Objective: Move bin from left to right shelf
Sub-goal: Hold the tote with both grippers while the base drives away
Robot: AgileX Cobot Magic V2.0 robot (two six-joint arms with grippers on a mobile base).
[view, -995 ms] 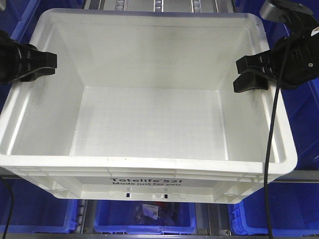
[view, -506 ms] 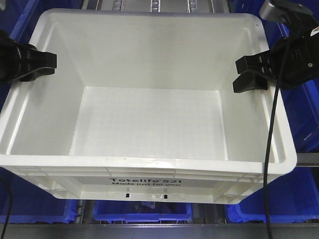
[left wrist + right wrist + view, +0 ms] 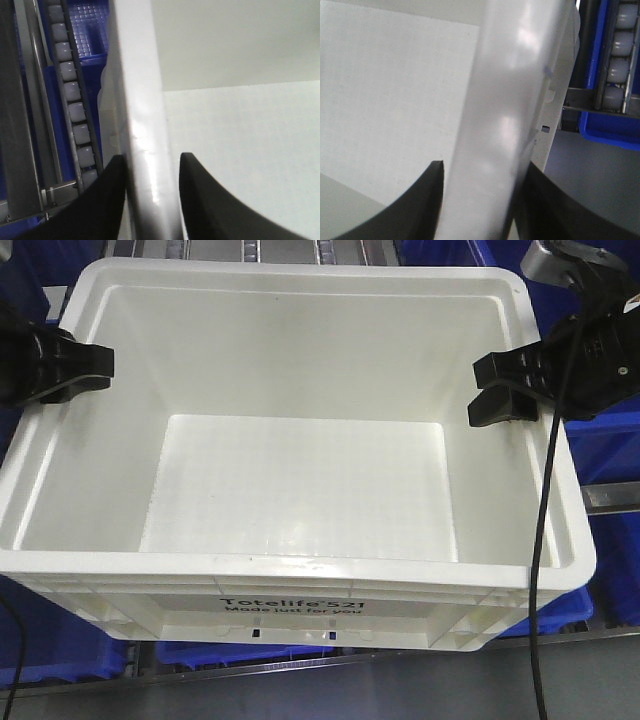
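The bin (image 3: 300, 490), a large white crate printed "Totelife 521", fills the front view and is empty. My left gripper (image 3: 85, 368) is shut on its left rim, one finger outside the wall and one inside. The right gripper (image 3: 500, 390) clamps the right rim the same way. In the left wrist view the gripper (image 3: 150, 157) straddles the bin's rim (image 3: 142, 100). The right wrist view shows that gripper (image 3: 482, 165) pinching the rim (image 3: 510, 90).
Blue bins (image 3: 610, 450) sit on the shelf to the right and lower left (image 3: 60, 640). A metal shelf rail (image 3: 610, 495) slants at the right. Grey floor (image 3: 400, 690) shows below the crate. Roller tracks (image 3: 75, 100) run beside the left wall.
The bin and both grippers keep their places in the view. The shelf rail and blue bins behind have slid upward, and grey floor now shows under the crate's front.
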